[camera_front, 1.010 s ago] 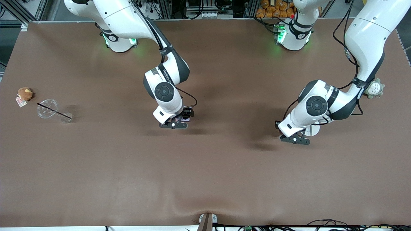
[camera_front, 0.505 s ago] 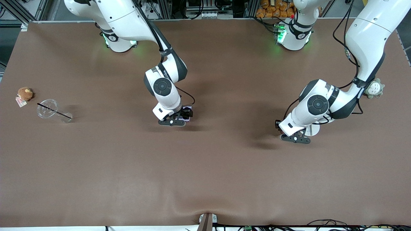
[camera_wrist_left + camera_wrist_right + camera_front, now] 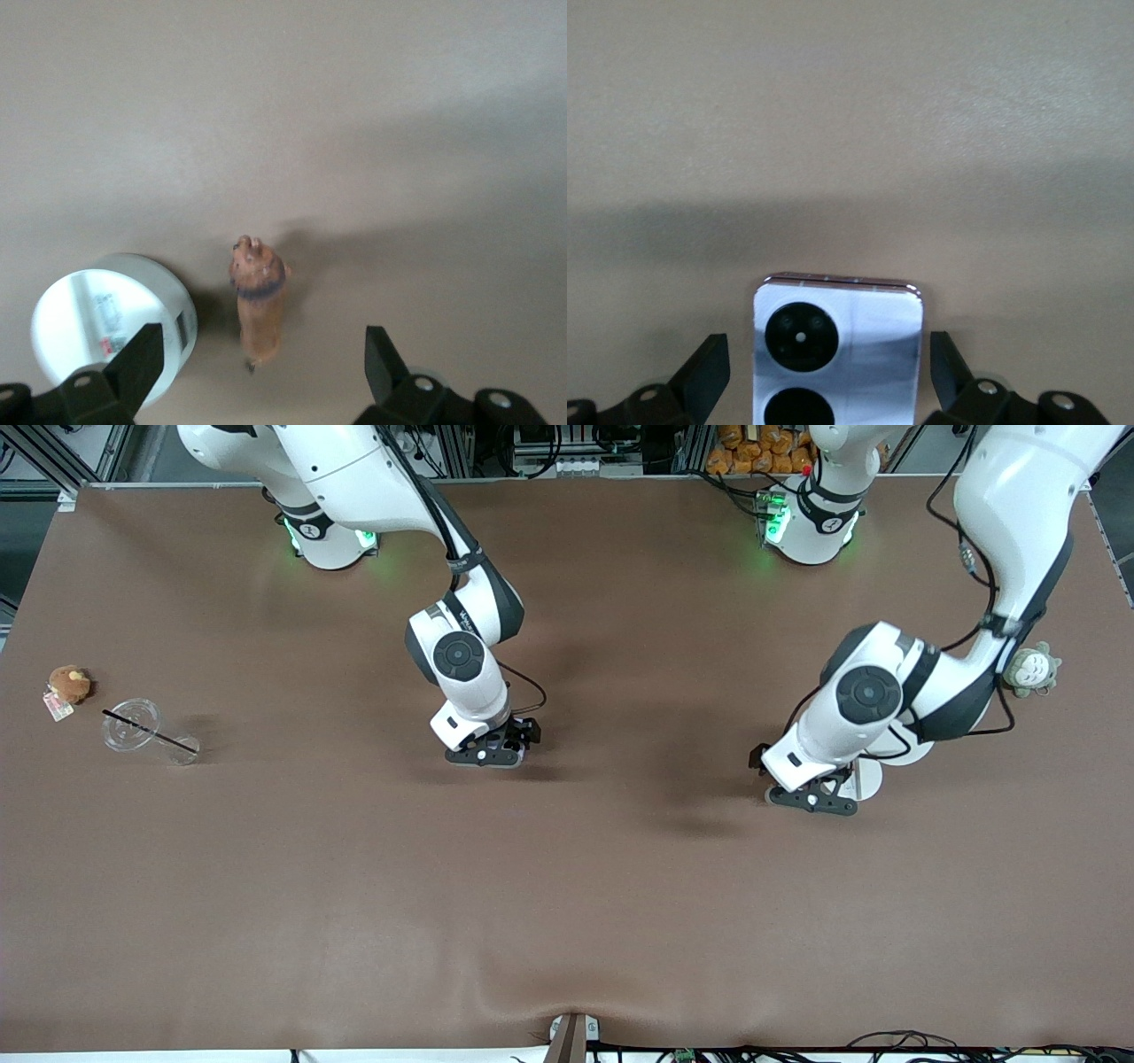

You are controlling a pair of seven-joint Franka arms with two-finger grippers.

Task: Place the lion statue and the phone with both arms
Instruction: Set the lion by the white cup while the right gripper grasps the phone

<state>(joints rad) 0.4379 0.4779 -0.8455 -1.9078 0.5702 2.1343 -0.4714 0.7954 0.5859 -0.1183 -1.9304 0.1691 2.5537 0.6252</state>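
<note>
We see the left claw (image 3: 257,376) spread above the lion statue (image 3: 258,299), which lies on the counter (image 3: 567,886) beside a white cylinder (image 3: 111,323). The right claw (image 3: 824,376) hangs spread over the phone (image 3: 837,350), flat on the counter.

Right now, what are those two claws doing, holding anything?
Left gripper: open, over the lion statue, not gripping.
Right gripper: open, over the phone, not gripping.

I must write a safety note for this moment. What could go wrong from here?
1. The lion statue lies free well below the open fingers of the left end effector; a careless descent could hit it.
2. A white round container sits close beside the statue, so a finger may bump it.
3. The phone lies between the open fingers of the right end effector; lifting off unevenly might drag it.
</note>
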